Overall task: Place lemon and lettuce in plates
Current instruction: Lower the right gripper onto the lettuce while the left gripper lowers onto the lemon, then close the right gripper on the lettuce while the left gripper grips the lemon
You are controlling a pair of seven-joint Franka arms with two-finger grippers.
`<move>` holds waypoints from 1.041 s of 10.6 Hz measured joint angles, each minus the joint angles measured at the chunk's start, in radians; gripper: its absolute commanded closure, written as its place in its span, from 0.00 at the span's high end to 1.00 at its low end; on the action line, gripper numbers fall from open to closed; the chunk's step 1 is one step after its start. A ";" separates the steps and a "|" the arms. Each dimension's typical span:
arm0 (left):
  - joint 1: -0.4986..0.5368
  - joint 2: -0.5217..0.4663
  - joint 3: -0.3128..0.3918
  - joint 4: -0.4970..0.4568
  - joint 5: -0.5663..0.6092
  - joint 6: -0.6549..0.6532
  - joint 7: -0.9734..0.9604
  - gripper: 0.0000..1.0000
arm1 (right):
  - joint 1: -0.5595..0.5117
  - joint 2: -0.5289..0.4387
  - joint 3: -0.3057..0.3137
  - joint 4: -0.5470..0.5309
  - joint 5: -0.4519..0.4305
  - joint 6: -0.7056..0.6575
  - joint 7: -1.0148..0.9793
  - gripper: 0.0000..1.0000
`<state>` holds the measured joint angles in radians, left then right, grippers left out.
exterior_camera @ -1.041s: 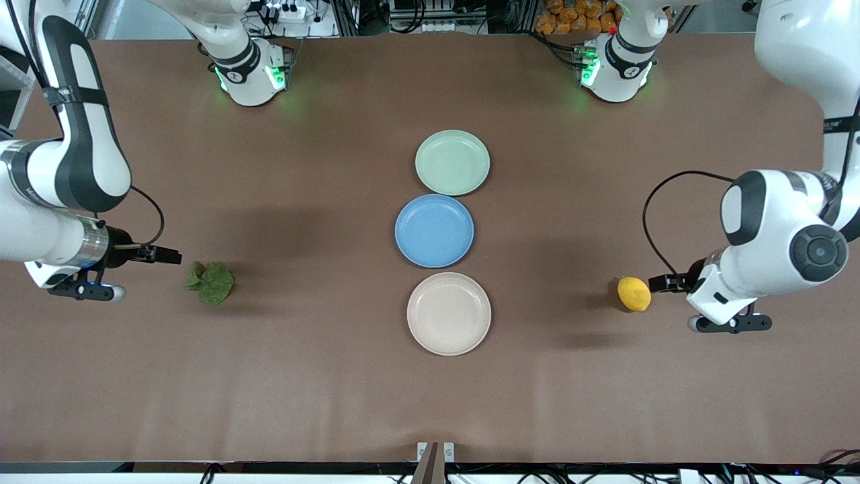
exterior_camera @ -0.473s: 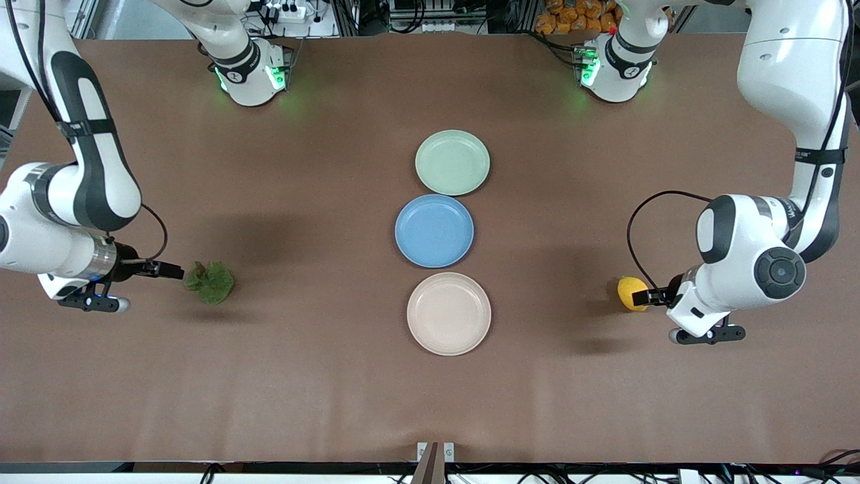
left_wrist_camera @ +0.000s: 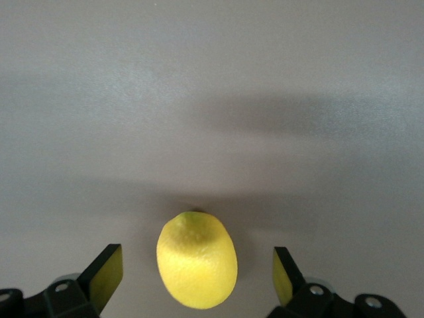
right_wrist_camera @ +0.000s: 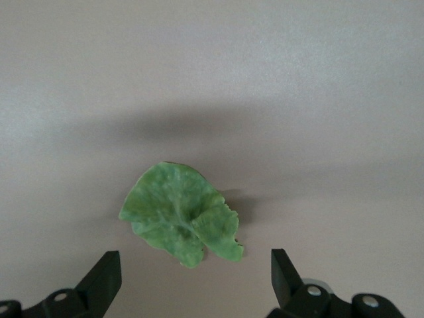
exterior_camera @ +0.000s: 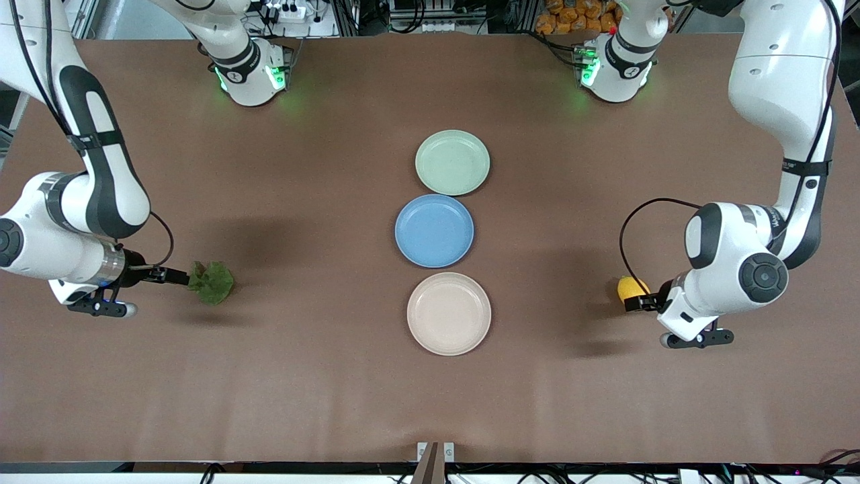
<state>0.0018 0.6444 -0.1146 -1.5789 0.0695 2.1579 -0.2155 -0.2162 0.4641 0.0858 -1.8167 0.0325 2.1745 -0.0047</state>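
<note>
The yellow lemon (exterior_camera: pixel 628 287) lies on the table toward the left arm's end. My left gripper (exterior_camera: pixel 638 302) is open above it; in the left wrist view the lemon (left_wrist_camera: pixel 197 260) sits between the two fingers without touching them. The green lettuce (exterior_camera: pixel 212 281) lies toward the right arm's end. My right gripper (exterior_camera: pixel 176 275) is open well above the table, short of it; in the right wrist view the lettuce (right_wrist_camera: pixel 182 214) lies just ahead of the open fingertips. The mint green plate (exterior_camera: pixel 452 163) and the beige-pink plate (exterior_camera: pixel 449 313) stand mid-table, both empty.
A blue plate (exterior_camera: pixel 434 230) sits between the two task plates, touching the green one's edge. Bare brown table lies between each gripper and the plates. The arm bases stand along the edge farthest from the front camera.
Both grippers have moved inward toward their objects: the left is still above the lemon, coming down, the right is still above the table, coming down toward the lettuce. Lemon and lettuce have not moved.
</note>
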 measured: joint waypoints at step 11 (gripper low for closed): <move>-0.006 0.024 0.001 -0.098 0.000 0.125 -0.021 1.00 | 0.040 0.041 0.005 -0.112 0.000 0.209 0.196 1.00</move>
<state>-0.0042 0.6682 -0.1136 -1.6765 0.0695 2.2824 -0.2367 -0.1764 0.5051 0.0908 -1.9288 0.0329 2.3832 0.1912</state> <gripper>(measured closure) 0.000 0.000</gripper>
